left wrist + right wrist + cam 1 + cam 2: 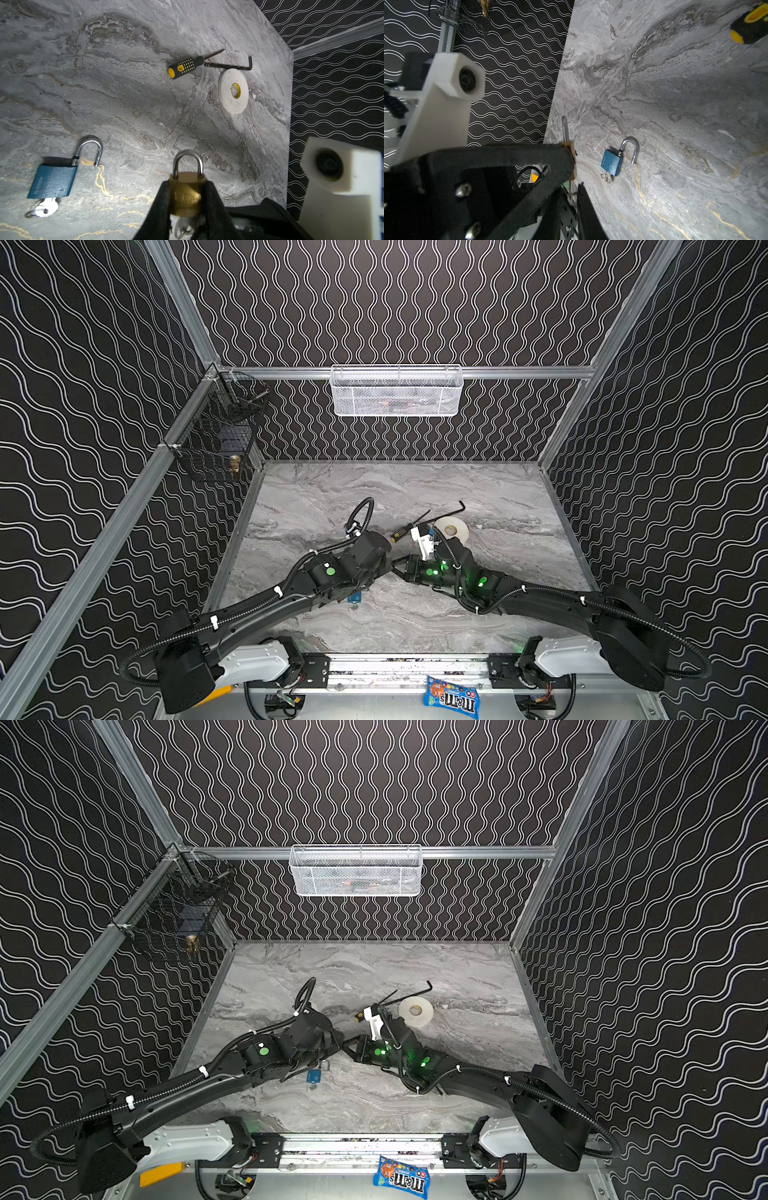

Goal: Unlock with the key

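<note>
My left gripper (187, 187) is shut on a brass padlock (187, 197), gripping its body from both sides, with the closed shackle pointing away from the wrist. A small silvery key (182, 228) sticks out of the underside of the padlock, blurred and partly hidden. In the right wrist view the key (571, 196) lies edge-on in the narrow gap of my right gripper (574, 194). I cannot make out whether the jaws press on it. In both top views the two wrists meet at mid-table and the padlock is hidden.
A blue padlock (52, 180) with an open shackle and its own key (46, 206) lies on the marble table (104, 93). Farther off are a black-and-yellow screwdriver (187, 66), a hex key (228, 66) and a tape roll (233, 91). Baskets (397, 391) hang on the walls.
</note>
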Robot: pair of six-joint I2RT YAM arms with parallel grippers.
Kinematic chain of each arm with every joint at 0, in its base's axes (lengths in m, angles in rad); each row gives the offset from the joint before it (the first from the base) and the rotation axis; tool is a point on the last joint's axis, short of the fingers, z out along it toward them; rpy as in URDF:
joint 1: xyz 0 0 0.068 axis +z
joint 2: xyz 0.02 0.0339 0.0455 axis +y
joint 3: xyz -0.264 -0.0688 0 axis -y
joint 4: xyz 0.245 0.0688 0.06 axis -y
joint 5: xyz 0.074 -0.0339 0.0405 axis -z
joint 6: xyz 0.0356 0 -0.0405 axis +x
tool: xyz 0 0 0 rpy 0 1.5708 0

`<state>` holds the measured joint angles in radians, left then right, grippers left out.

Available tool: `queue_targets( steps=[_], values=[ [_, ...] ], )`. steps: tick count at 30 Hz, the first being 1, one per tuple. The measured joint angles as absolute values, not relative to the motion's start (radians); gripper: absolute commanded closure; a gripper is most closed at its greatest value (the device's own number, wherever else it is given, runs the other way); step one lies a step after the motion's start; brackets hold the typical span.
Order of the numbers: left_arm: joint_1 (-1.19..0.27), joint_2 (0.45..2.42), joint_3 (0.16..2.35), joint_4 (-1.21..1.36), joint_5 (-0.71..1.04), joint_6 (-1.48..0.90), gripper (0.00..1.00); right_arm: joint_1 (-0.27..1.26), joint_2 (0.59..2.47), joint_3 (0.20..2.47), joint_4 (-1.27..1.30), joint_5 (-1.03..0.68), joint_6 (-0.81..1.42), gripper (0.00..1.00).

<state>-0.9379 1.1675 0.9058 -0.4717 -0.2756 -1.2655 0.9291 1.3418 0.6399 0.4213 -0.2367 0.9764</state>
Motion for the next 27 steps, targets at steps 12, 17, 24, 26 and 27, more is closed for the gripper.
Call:
queue_targets(
  steps=[12,17,24,26,27],
  values=[
    [-0.938,1.163,0.918,-0.494,-0.283,-1.276,1.00,0.929,1.376,0.639,0.484,-0.242,0.984,0.95],
    [-0.938,1.164,0.918,-0.496,-0.284,-1.276,1.00,0.930,1.380,0.639,0.489,-0.241,0.984,1.00],
    [-0.938,1.167,0.924,-0.496,-0.274,-1.276,1.00,0.933,1.372,0.639,0.489,-0.219,0.982,1.00],
    [-0.938,1.161,0.908,-0.474,-0.264,-1.278,1.00,0.933,1.363,0.633,0.485,-0.208,0.980,1.00],
    [-0.939,1.159,0.902,-0.464,-0.258,-1.280,1.00,0.934,1.357,0.627,0.485,-0.204,0.980,1.00]
  ],
)
